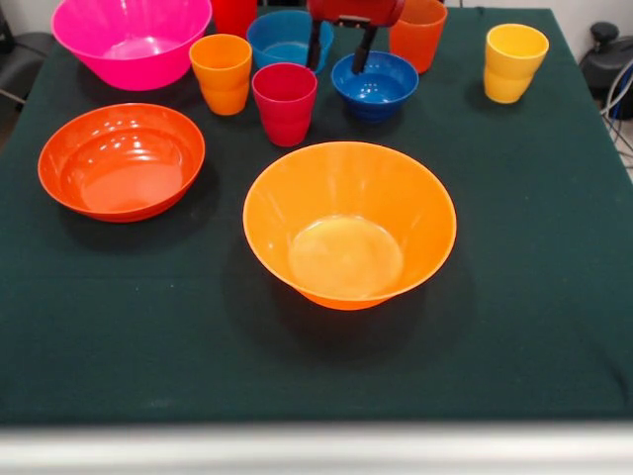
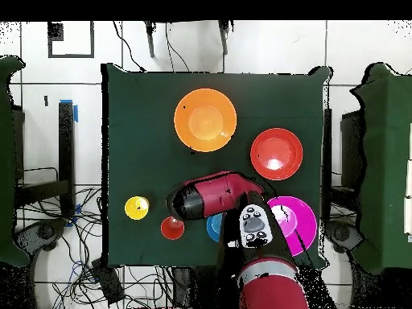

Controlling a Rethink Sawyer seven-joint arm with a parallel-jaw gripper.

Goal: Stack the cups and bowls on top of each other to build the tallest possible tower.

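Nearest cam: big yellow-orange bowl (image 1: pixel 349 223) sitting upright mid-table, glossy, nothing inside. Orange-red bowl (image 1: pixel 121 160) lying to its left, shallow, also holding nothing. Further back, cups standing apart, unstacked: red-pink cup (image 1: pixel 285 102), orange-yellow cup (image 1: pixel 222 72), orange cup (image 1: pixel 417 32), yellow cup (image 1: pixel 513 61) off at right. Gripper (image 1: pixel 339 54) hanging w/ fingers spread, one finger dipping over small dark blue bowl's (image 1: pixel 375 85) rim, the other in front of light blue bowl (image 1: pixel 286 40). Pink bowl (image 1: pixel 132 37) sitting at back left. Green cloth (image 1: pixel 524 297) covering table.
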